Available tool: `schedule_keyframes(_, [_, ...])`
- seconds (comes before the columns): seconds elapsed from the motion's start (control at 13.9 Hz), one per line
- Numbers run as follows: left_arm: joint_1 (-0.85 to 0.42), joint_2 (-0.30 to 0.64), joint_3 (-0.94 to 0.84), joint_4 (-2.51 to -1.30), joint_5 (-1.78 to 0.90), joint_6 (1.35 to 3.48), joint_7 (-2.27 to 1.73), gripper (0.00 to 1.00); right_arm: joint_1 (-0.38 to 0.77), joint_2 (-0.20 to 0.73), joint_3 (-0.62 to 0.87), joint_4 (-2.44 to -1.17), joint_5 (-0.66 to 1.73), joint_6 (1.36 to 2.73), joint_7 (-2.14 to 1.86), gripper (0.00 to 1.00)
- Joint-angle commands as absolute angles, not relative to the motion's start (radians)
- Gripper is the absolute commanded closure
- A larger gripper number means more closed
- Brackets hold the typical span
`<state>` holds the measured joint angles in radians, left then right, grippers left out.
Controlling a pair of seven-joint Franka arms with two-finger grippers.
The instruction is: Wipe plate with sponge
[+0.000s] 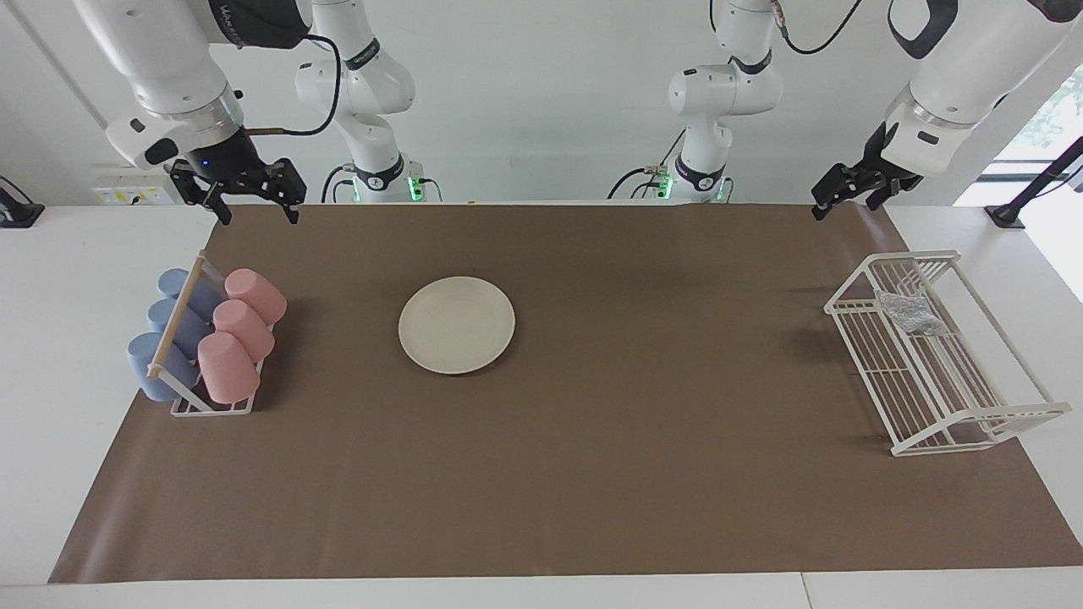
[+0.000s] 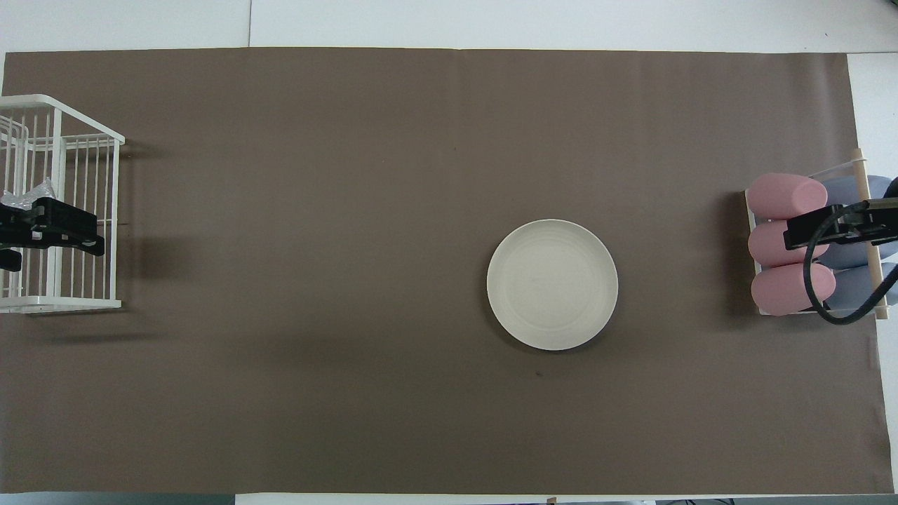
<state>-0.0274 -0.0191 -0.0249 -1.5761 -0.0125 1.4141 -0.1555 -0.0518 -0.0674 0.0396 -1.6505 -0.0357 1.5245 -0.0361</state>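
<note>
The cream-white plate (image 1: pixel 457 325) (image 2: pixel 552 284) lies flat on the brown mat, bare, between the table's middle and the right arm's end. The silvery sponge (image 1: pixel 909 311) (image 2: pixel 31 193) rests inside the white wire rack (image 1: pixel 973 419) (image 2: pixel 63 105) at the left arm's end. My left gripper (image 1: pixel 842 205) (image 2: pixel 52 235) hangs high over that rack, open and empty, well clear of the sponge. Over the cup holder at the other end, my right gripper (image 1: pixel 258 216) (image 2: pixel 835 228) waits, open and empty.
A holder with pink cups (image 1: pixel 241 334) (image 2: pixel 786 242) and blue cups (image 1: pixel 169 338) lying on their sides stands at the right arm's end. The brown mat (image 1: pixel 643 474) covers most of the table.
</note>
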Motion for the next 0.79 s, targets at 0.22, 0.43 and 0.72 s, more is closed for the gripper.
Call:
schedule_keyframes(0.22, [-0.049, 0.018, -0.008, -1.494, 0.002, 1.388, -0.144, 0.00, -0.051, -0.069, 0.043, -1.647, -0.057, 1.525, -0.044, 0.00])
schedule_keyframes(0.43, [-0.048, 0.018, -0.008, -1.520, 0.000, 1.437, -0.141, 0.00, -0.051, -0.069, 0.043, -1.647, -0.057, 1.525, -0.044, 0.00])
schedule_keyframes(0.72, [-0.044, 0.021, -0.008, -1.520, -0.003, 1.454, -0.143, 0.00, -0.051, -0.069, 0.043, -1.647, -0.057, 1.525, -0.043, 0.00])
